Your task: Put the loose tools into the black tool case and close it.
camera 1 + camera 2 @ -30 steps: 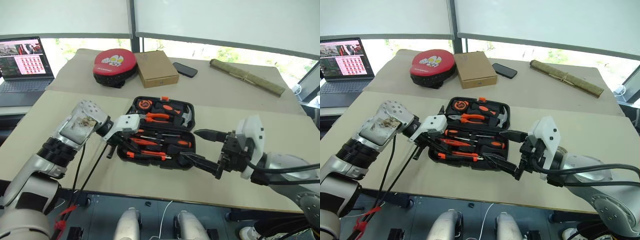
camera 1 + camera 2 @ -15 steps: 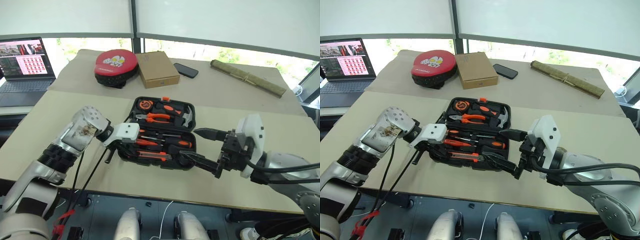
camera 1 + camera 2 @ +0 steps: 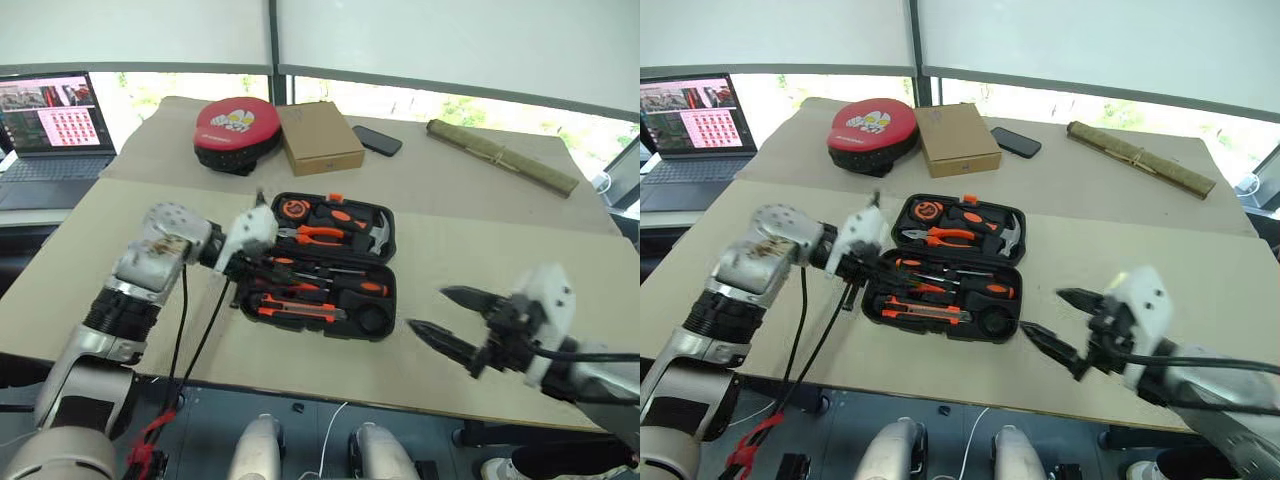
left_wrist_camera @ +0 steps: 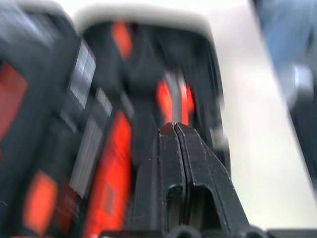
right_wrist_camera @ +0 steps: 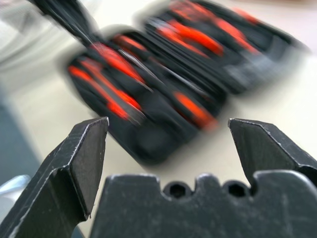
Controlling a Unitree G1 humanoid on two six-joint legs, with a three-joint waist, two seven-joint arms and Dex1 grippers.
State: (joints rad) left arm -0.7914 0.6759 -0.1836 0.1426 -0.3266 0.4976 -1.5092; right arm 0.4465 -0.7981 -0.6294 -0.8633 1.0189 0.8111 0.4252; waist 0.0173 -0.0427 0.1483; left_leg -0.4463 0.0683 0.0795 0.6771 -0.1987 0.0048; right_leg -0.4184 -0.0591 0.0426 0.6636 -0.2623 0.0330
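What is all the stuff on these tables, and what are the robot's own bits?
Tool case: one, black, lying open at the middle of the near table, orange-handled tools in its slots.
Round pad: one, red and black, far table, beside the box.
Cardboard box: one, brown, far table, right of the pad.
Phone: one, black, right of the box.
Rolled bundle: one, olive, far table's right side.
Laptop: one, dark, screen lit, far left.
Left tool: one, black fingers together, at the case's left edge.
Right tool: one, black fingers spread wide, over the table to the right of the case, holding nothing.
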